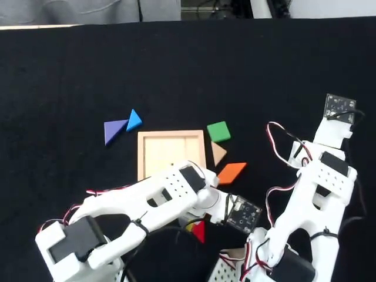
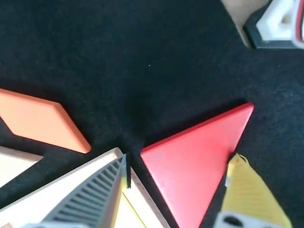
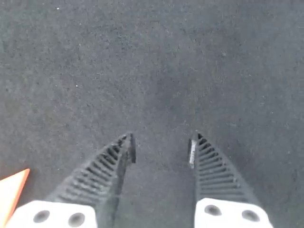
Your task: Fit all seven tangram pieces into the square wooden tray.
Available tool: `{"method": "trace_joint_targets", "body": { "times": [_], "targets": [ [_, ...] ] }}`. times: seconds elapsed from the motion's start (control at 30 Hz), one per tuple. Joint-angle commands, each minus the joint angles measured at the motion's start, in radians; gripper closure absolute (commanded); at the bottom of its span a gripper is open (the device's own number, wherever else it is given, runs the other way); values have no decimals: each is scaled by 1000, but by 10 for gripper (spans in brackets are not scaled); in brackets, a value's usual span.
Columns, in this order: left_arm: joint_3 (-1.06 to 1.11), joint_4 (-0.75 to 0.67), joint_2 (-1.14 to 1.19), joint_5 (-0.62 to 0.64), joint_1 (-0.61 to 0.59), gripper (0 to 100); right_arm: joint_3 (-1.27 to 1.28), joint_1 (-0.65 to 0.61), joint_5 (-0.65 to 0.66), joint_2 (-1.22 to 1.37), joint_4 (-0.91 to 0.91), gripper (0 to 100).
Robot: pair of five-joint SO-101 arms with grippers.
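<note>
The square wooden tray (image 1: 170,147) lies mid-table, its near side under my left arm. A purple triangle (image 1: 113,130) and a blue triangle (image 1: 134,120) sit to its left. To its right are a green square (image 1: 218,131), a tan triangle (image 1: 218,153) and an orange parallelogram (image 1: 231,172). Near the tray's front corner lies a red triangle (image 2: 194,156). My left gripper (image 2: 178,161) is open and straddles the red triangle; one finger is yellow. My right gripper (image 3: 161,145) hangs open over bare cloth.
Black cloth (image 1: 70,76) covers the whole table. The right arm (image 1: 320,176) stands at the right side, clear of the pieces. A tip of the orange parallelogram (image 3: 12,190) lies beside the right gripper. The other arm's base (image 2: 278,23) is nearby.
</note>
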Motion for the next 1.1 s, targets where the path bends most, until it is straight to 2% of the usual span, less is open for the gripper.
{"method": "trace_joint_targets", "body": {
  "times": [0.0,0.1,0.2,0.27,0.57,0.9,1.07],
  "targets": [
    [7,-6,-15,9,-5,670,-53,3,-2,-36,6,808],
    [-7,-8,-86,64,-42,668,-36,-23,9,-36,2,808],
    [-16,-8,-209,84,-73,668,25,-166,110,-36,2,808],
    [-12,-6,-292,84,-87,667,44,-235,117,-38,0,808],
    [-1,115,-466,89,-156,667,35,-236,80,-45,-5,808],
    [110,103,-463,91,-91,667,-298,178,-34,-47,244,808],
    [206,-72,-450,92,-56,667,-364,350,-114,-47,244,805]
  ]
}}
